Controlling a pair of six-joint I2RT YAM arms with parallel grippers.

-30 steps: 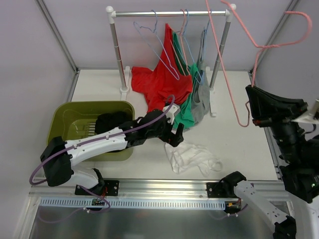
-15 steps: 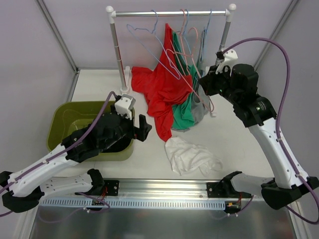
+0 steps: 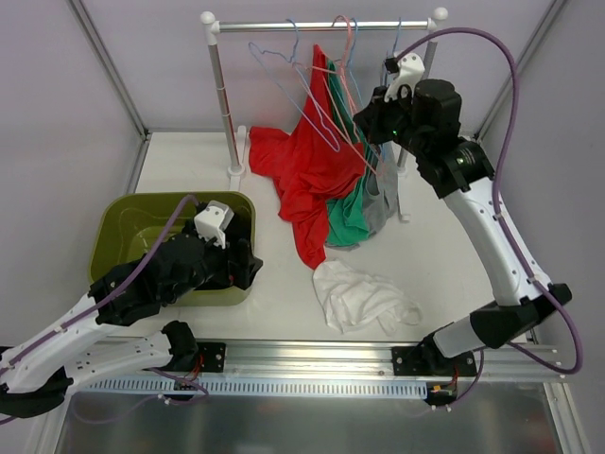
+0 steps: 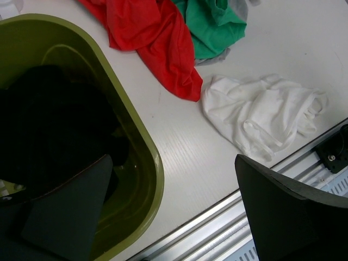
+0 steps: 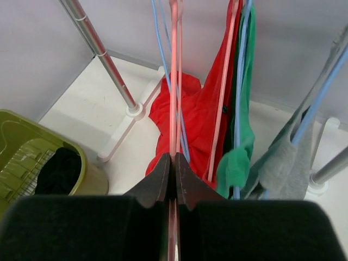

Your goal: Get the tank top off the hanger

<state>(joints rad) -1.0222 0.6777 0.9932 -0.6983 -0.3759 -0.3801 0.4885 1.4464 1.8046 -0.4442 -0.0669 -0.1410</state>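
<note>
Here, right gripper (image 5: 174, 159) clamping one pink hanger (image 5: 174, 81), left gripper (image 4: 171, 166) spread, three garments (image 3: 326, 180) hanging.

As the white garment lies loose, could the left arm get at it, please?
Probably yes: the left gripper hangs open over the bin rim, only bare table before the white garment.

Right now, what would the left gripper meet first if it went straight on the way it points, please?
Most likely the red garment beyond the rim of the bin; the left gripper, jaws open, straddles that edge; depth is unclear.
</note>
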